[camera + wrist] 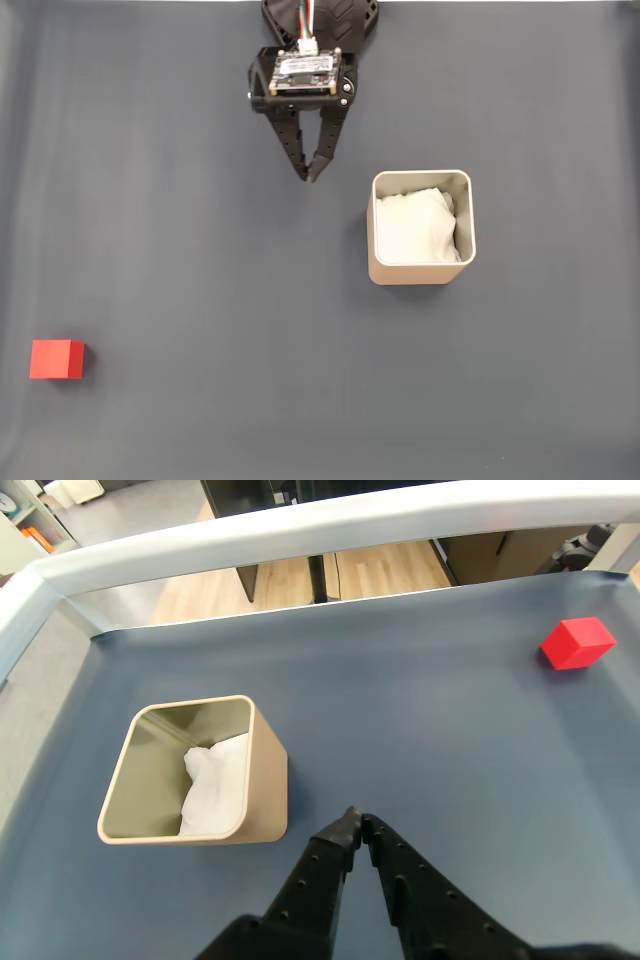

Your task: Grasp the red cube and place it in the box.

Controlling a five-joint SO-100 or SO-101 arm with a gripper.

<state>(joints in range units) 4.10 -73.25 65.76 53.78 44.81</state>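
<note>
Nothing is grasped yet: the gripper hangs empty near the far edge of the fixed view, fingertips pinched together. The red cube sits at the near left, well apart from it, and the box (white padding inside) stands just right of the gripper. Judging from this, the reach is the step in hand, calling for a swing toward the cube and opened jaws.
</note>
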